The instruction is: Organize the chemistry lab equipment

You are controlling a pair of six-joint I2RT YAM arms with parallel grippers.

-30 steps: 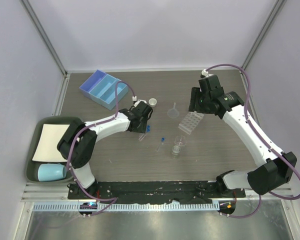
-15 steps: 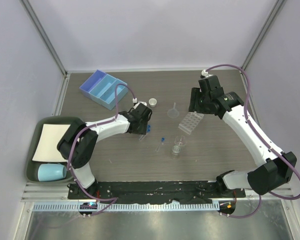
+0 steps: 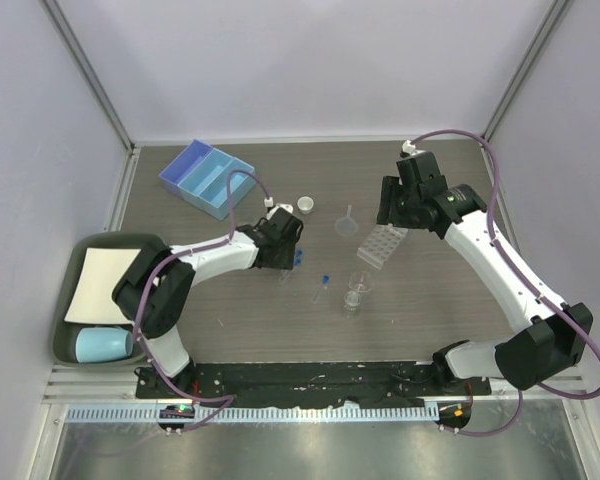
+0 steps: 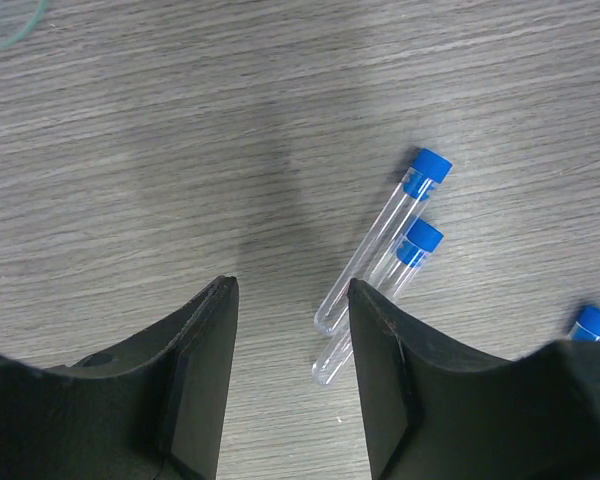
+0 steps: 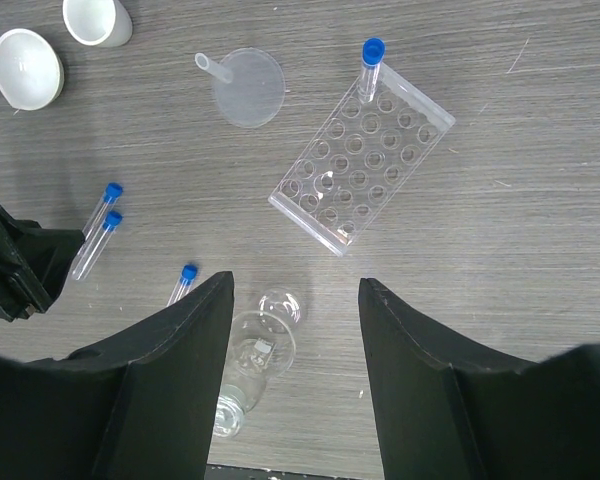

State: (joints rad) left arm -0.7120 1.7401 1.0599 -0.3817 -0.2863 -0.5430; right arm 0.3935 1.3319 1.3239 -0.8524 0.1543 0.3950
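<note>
Two blue-capped test tubes [image 4: 375,250] lie side by side on the table, just right of my left gripper [image 4: 290,288], which is open and empty; its right finger's tip touches or just overlaps them. A third tube [image 5: 183,282] lies apart, beside the glass beaker [image 5: 255,350]. My right gripper [image 5: 295,282] is open and empty, high above the tube rack. The clear tube rack [image 5: 360,165] holds one capped tube [image 5: 370,55] in a corner hole. The clear funnel [image 5: 248,85] and two white dishes [image 5: 25,68] [image 5: 95,20] sit further back.
A blue divided tray [image 3: 207,178] stands at the back left. A green bin [image 3: 70,300] at the left edge holds a white sheet and a pale-blue cup [image 3: 105,345]. Grey walls enclose the table.
My left gripper has moved only slightly. The right arm has not moved.
</note>
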